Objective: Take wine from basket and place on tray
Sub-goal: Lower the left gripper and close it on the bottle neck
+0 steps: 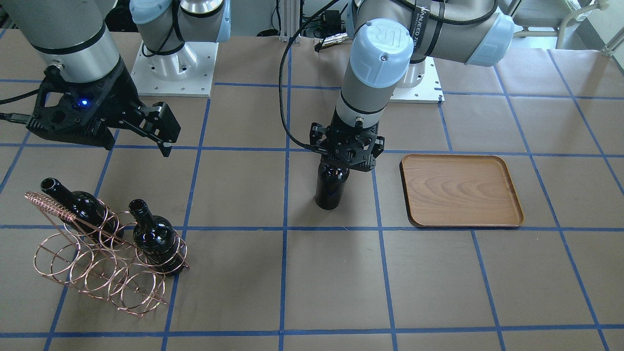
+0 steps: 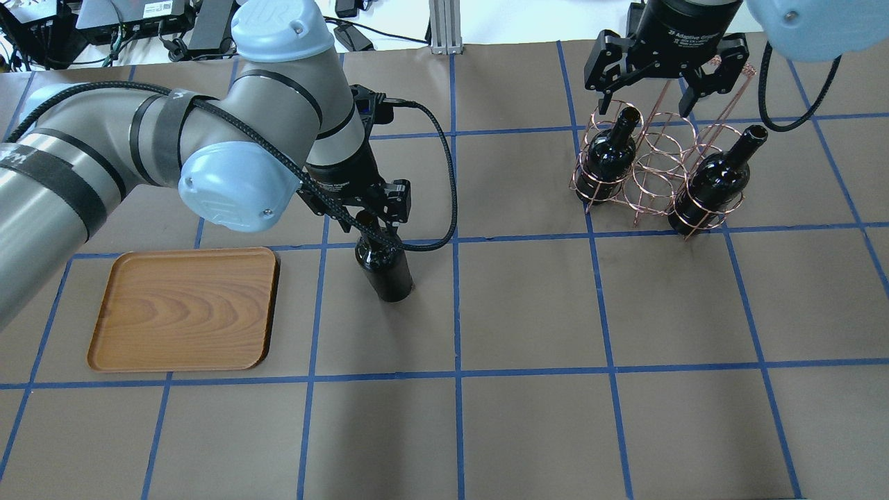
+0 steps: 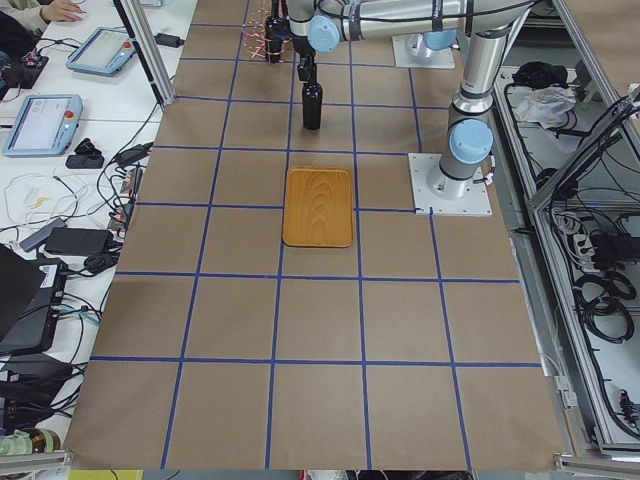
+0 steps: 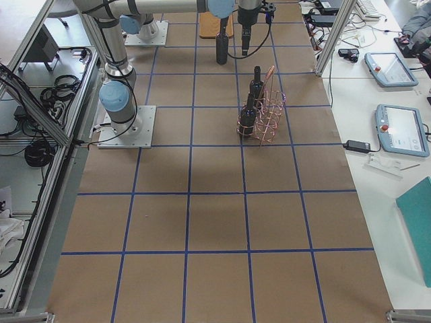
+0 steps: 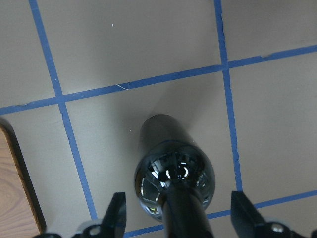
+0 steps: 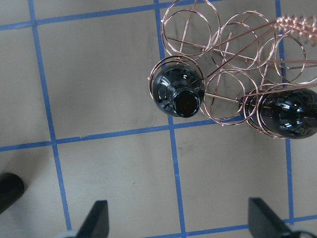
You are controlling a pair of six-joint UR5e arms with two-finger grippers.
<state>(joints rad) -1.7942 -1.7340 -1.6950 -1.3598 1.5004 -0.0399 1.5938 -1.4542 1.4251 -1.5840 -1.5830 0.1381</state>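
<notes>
Two spare bottles [image 1: 155, 239] sit in the basket [image 1: 97, 273]. The wine [image 1: 331, 187] stands upright on the surface [image 1: 341, 282], just beside the tray [image 1: 460, 191], not on it.

From overhead, the left tool [image 2: 374, 223] is over its neck and the right tool [image 2: 644, 105] hangs above the basket.

At the left wrist, fingers [image 5: 117, 215] flank the neck, wide, gripping nothing.

At the right wrist, fingers [image 6: 96, 220] are spread wide.

black wine bottles [image 1: 331, 190]: 3 are counted (2 are lodged in wire rings, 1 is stood apart) | copper wire basket [image 1: 97, 273]: 1 is counted | wooden tray [image 1: 460, 190]: 1 is counted | left gripper [image 5: 179, 215], right gripper [image 2: 646, 104]: 2 are counted
</notes>
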